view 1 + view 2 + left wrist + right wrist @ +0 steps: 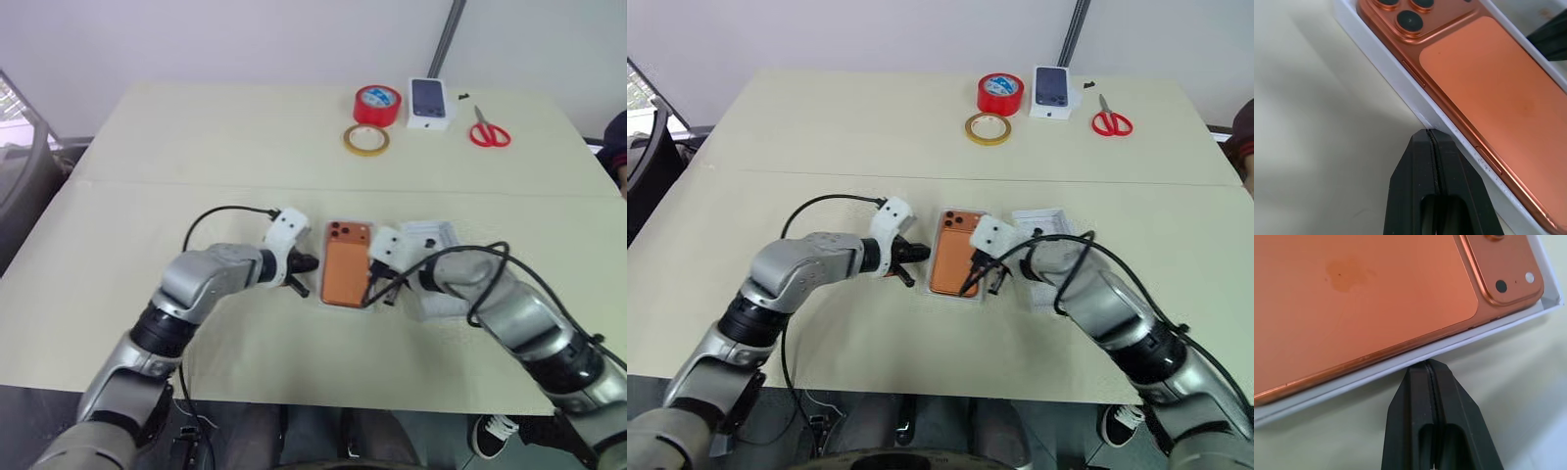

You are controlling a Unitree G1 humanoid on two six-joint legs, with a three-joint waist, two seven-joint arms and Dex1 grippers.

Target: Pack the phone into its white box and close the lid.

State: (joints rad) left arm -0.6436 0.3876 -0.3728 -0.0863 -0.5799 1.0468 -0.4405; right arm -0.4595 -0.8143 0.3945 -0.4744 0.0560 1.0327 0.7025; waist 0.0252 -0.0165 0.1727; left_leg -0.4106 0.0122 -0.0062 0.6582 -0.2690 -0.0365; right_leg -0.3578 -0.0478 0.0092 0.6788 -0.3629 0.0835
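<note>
We saw a wide beige table (196, 147) carrying everything. The phone (347, 262), copper-orange and back side up with its dark lens cluster at the far end, lay inside the white box (1400, 81), between the two claws. The left gripper (302, 274) sat just beside the box's left long wall, fingers pressed fully together with nothing between them; in the left wrist view the tips looked to be at the white rim, contact unclear. The right gripper (377, 287) was at the box's right long wall, fingers also pinched flat together and empty; in the right wrist view the tips met the white edge just below the phone's side. A white tray-like piece (431, 238), maybe the lid or an insert, we couldn't tell which, lay just right of the right claw, partly under that arm. Well beyond both claws at the far table edge: a small white box with a phone picture (431, 104), a red tape roll (377, 105), red-handled scissors (487, 130), and a yellowish tape ring (365, 139) a bit nearer. Black cables (220, 212) looped over both wrists.
</note>
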